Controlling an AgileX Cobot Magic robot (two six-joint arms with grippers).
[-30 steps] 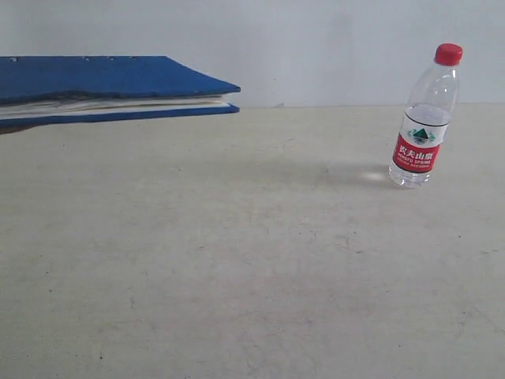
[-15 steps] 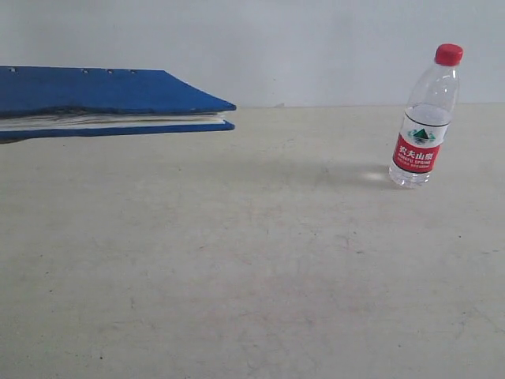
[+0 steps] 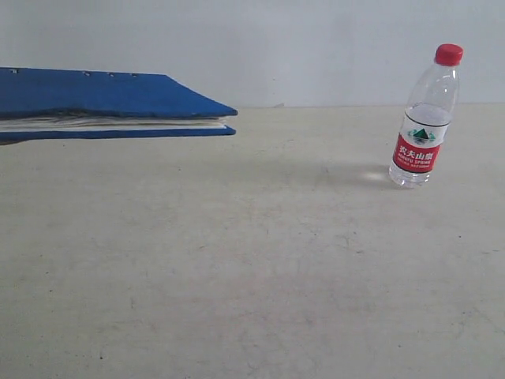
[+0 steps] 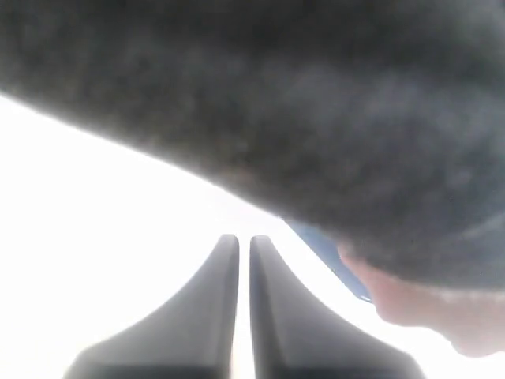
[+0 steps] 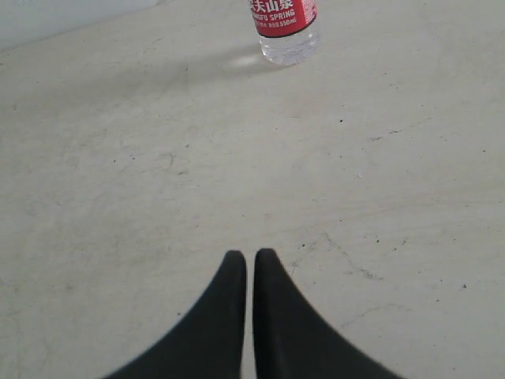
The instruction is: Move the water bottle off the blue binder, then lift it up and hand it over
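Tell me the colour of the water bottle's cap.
Red. The cap of the water bottle shows best in the exterior view.

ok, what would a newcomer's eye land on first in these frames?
The blue binder at the left edge of the exterior view looks raised off the table, and whatever holds it is out of frame. The water bottle stands upright and alone on the table at the far right. The right gripper is shut and empty, well short of it.

Bare table [image 3: 237,260] lies open between the blue binder [image 3: 110,99] and the upright water bottle [image 3: 424,118], well apart.
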